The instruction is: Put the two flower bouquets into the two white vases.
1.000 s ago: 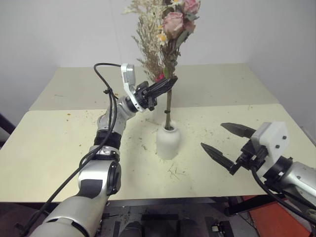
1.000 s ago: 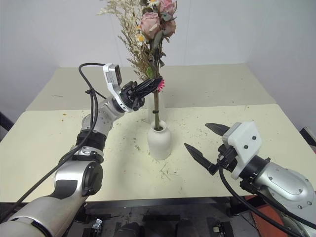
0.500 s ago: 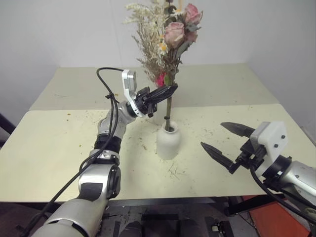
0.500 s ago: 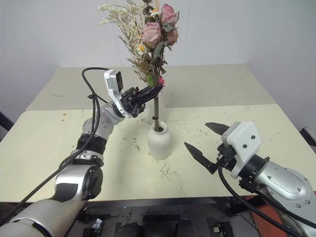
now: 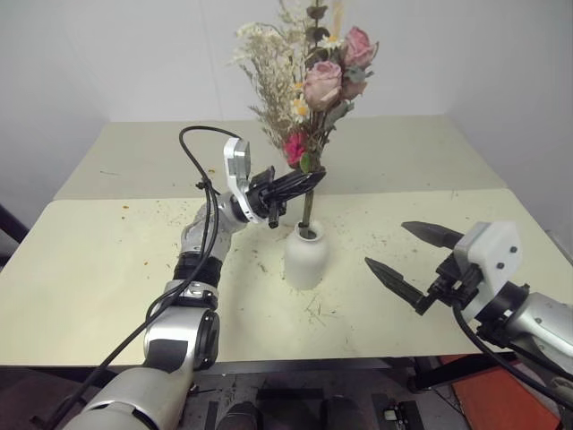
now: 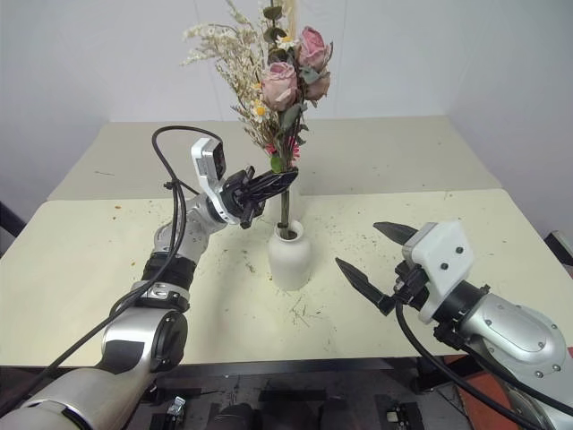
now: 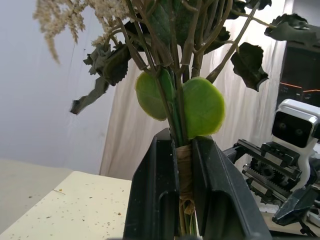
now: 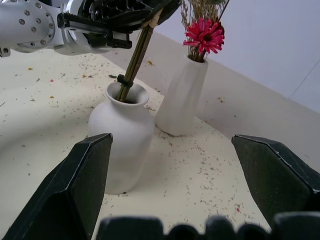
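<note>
The shorter bouquet of pink roses (image 5: 327,76), cream sprigs and green leaves (image 7: 202,107) stands upright with its stems in the neck of the squat rounded white vase (image 5: 303,258). My left gripper (image 5: 309,179) is shut on those stems just above the vase, at the wrapped band. Behind it, the tall slim white vase (image 8: 182,97) holds the tan dried-grass bunch (image 5: 269,81) with its red-pink daisy (image 8: 204,35). My right gripper (image 5: 387,244) hangs open to the right of the squat vase, apart from it and holding nothing.
Both vases stand near the middle of the cream table (image 5: 107,269), which is littered with small plant crumbs. A second table top (image 5: 403,148) adjoins it at the back, against the white wall. Bare table lies left and right of the vases.
My left gripper has come down with the rose bouquet, so the stems sit deeper in the squat vase and the blooms are lower. The right arm has stayed still.
</note>
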You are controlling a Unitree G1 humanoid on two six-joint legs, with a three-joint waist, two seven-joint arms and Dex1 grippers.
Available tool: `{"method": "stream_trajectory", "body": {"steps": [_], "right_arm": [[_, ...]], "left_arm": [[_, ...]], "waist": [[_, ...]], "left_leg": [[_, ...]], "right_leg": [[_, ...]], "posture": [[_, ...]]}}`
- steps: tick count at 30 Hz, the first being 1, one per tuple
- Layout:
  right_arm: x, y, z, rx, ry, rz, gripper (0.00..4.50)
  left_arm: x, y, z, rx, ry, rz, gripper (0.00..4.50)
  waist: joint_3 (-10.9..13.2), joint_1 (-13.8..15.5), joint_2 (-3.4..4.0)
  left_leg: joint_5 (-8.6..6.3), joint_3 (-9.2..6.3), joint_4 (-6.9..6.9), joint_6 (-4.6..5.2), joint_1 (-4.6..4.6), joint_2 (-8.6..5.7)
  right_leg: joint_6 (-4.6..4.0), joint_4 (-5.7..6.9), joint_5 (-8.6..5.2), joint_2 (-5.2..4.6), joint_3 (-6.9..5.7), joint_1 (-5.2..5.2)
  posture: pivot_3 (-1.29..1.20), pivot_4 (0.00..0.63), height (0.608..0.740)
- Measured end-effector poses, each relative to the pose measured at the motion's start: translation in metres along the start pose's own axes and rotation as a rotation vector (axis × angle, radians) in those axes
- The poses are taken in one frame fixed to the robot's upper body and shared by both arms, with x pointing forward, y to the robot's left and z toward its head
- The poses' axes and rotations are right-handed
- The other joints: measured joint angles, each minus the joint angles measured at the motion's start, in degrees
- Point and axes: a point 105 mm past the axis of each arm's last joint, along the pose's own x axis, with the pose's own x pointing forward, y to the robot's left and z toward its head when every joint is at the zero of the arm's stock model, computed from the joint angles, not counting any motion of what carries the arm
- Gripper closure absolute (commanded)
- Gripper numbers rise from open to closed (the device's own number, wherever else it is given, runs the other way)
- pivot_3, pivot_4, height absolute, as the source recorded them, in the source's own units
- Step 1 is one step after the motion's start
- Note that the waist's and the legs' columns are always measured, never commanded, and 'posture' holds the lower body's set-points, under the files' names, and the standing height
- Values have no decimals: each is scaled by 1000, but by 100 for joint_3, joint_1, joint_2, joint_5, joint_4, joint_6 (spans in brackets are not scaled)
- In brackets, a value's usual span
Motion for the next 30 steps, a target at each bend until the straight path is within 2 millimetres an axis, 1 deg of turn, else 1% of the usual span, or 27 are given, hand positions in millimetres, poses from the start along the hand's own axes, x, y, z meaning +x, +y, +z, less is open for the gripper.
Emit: {"method": "stream_trajectory", "body": {"steps": [1,2,3,8,11,14,18,20,22,25,27,30], "right_arm": [[0,0,0,1,1,1,0],[0,1,-1,3,4,3,0],[-1,1,-1,6,5,6,0],[-3,2,-2,14,7,22,0],[-4,2,-1,9,9,28,0],[-6,0,-2,6,12,25,0],[-6,-2,-5,15,21,29,0],[-6,-3,-6,13,23,30,0],[-6,-4,-6,6,23,31,0],[-6,-7,-7,-8,27,21,0],[-5,-7,-7,-11,28,21,0],[-6,-8,-9,-13,36,22,0]], "left_arm": [[-1,-1,-2,-3,8,-8,4381],[-3,-3,-4,-11,21,-20,3668],[-4,-4,-6,-18,26,-26,3503],[-11,-4,-2,-2,50,-26,1918],[-16,-2,-3,28,110,-3,886],[-26,-4,-3,49,199,-17,13],[-45,-19,-7,96,400,-83,13],[-47,-21,-11,108,458,-100,13],[-50,-21,-11,133,488,-100,13],[-56,-16,-14,163,538,-60,13],[-67,-11,-9,195,586,-1,13],[-94,-10,8,249,612,112,13]], "waist": [[0,-4,0],[0,-5,0],[0,-5,0],[0,-3,0],[0,3,0],[0,-7,0],[-1,-30,3],[-1,8,3],[-1,31,3],[-1,17,2],[-1,-17,3],[-2,-110,4]], "left_leg": [[0,0,0,0,1,0],[0,0,0,0,1,0],[0,0,0,0,2,0],[0,0,0,1,2,0],[0,0,0,1,1,0],[0,0,0,1,2,0],[-2,0,-2,3,5,4],[-1,0,1,2,5,4],[-1,0,1,2,4,4],[-2,1,1,3,1,3],[-4,0,-1,6,0,5],[-9,1,-2,15,5,7]], "right_leg": [[0,1,0,0,0,0],[0,1,0,0,0,0],[0,3,0,1,0,0],[0,2,0,1,0,0],[0,1,0,0,0,0],[0,2,0,1,0,0],[-1,3,0,2,5,-1],[0,4,0,1,3,1],[0,3,0,1,0,2],[0,1,-1,2,1,0],[-1,1,0,4,4,-7],[-2,3,-2,6,8,-6]], "posture": [[0,150,740],[0,150,740],[0,150,740],[0,150,740],[0,150,740],[0,150,740],[0,150,740],[0,150,740],[0,150,740],[0,150,740],[0,150,740],[0,150,740]]}}
